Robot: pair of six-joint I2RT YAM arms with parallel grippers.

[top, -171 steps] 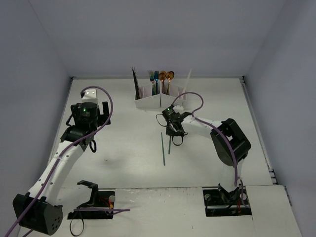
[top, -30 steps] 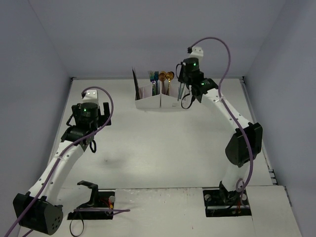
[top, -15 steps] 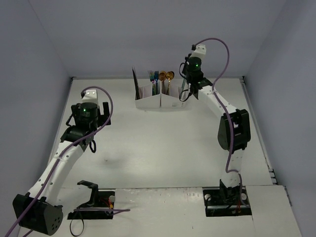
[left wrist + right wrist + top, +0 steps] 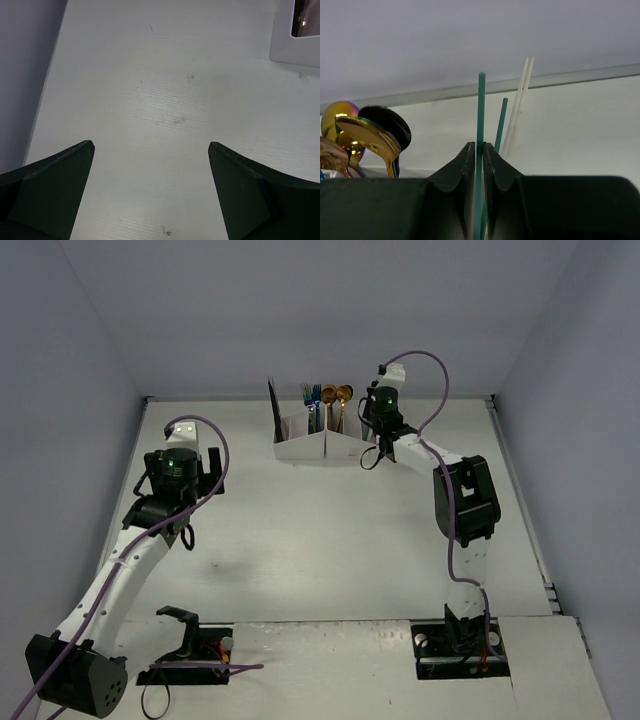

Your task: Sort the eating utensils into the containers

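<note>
- Lowering beside the white organiser box with slanted dividers (image 4: 310, 448), the right arm (image 4: 460, 495) has dropped from its higher reach a second ago; the two chopsticks no longer lie mid-table.
- Left jaws gape wide above the table (image 4: 170, 100), holding nothing, well apart from the box.
- Right jaws stand narrow, pinching a thin teal chopstick (image 4: 481, 115) upright beside its teal twin (image 4: 502, 125); sorting looks nearly finished, release pending.

A white table (image 4: 300, 540) with fine grain bears a few small dark scuffs (image 4: 190, 77). Pale lilac-grey walls close it in: back wall (image 4: 320, 310), left wall (image 4: 60, 390), right wall (image 4: 585, 390). A pale strip (image 4: 580, 76) runs where the table meets the back wall. A lighter board (image 4: 560, 670) lies at the near right.
</note>
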